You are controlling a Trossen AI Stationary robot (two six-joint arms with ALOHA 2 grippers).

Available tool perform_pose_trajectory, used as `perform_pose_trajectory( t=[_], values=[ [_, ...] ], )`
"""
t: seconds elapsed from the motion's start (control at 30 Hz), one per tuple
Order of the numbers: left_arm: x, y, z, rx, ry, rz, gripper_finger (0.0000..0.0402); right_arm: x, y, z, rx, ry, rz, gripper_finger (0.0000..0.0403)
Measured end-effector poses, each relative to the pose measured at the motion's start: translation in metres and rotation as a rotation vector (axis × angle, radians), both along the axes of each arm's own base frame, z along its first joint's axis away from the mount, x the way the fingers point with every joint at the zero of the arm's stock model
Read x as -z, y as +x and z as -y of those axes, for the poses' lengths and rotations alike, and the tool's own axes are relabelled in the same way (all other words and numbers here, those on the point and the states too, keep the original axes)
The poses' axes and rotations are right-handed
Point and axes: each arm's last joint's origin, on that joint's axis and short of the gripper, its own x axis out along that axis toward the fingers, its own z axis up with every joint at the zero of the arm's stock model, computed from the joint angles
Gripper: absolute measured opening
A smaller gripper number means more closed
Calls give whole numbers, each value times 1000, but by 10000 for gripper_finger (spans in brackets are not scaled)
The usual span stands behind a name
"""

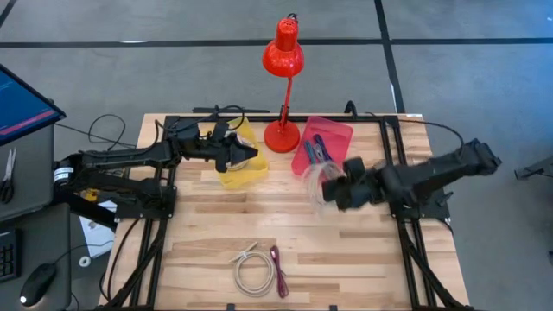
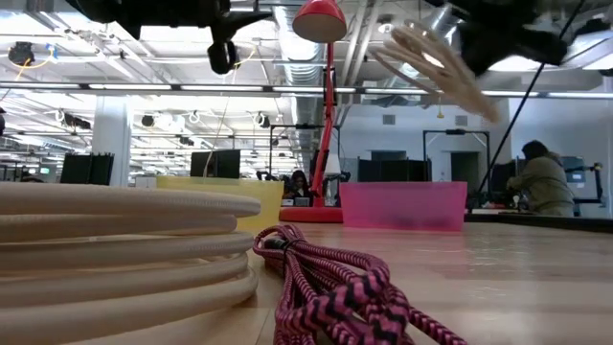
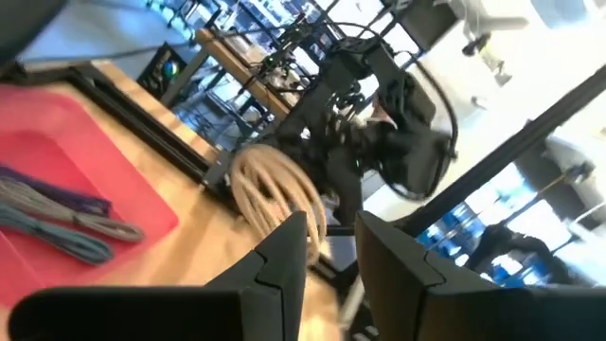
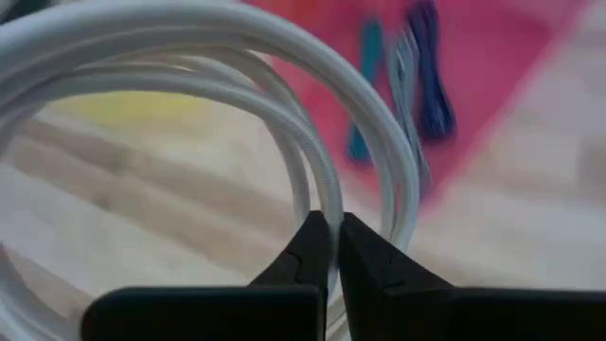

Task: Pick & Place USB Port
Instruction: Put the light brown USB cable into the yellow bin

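My right gripper (image 1: 335,186) is shut on a coiled white cable (image 1: 315,181), raised above the table just near of the pink tray (image 1: 333,131). The tray holds blue and purple cables (image 1: 314,150). In the low view the coil (image 2: 431,56) hangs high above the tabletop. My left gripper (image 1: 251,155) is level over the yellow bin (image 1: 240,171), open, with nothing between its fingers (image 3: 284,251). The left wrist view looks across at the coil (image 3: 275,189) and my right arm. My right gripper pinches the white coil's loops (image 4: 327,204) between its two fingers at one spot on the ring. The fingers slant down from the table's right side and lie across the strands. The coil (image 4: 189,66) is lifted clear and stands out beyond the fingertips.
A red desk lamp (image 1: 283,60) stands between bin and tray at the far edge. Near the front edge lie another coiled white cable (image 1: 253,276) and a pink-and-black braided cable (image 1: 278,259). Bare wood lies between them and the arms.
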Motion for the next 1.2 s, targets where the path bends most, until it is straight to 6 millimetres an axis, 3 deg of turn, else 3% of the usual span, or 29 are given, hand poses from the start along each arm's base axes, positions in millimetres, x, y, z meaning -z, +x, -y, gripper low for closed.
perform_pose_trajectory(
  t=[0.23,0.5,0.83,1.2],
  values=[
    [-2,0,0,5,-187,7,93,-41,28,29,-93,-201,154,0],
    [-5,0,1,34,-354,13,104,-60,44,54,-145,-343,247,0],
    [-5,0,0,7,-423,17,140,-44,84,58,-206,-370,293,0],
    [-6,0,0,-10,-415,35,143,-28,107,58,-213,-361,325,0]
  ],
)
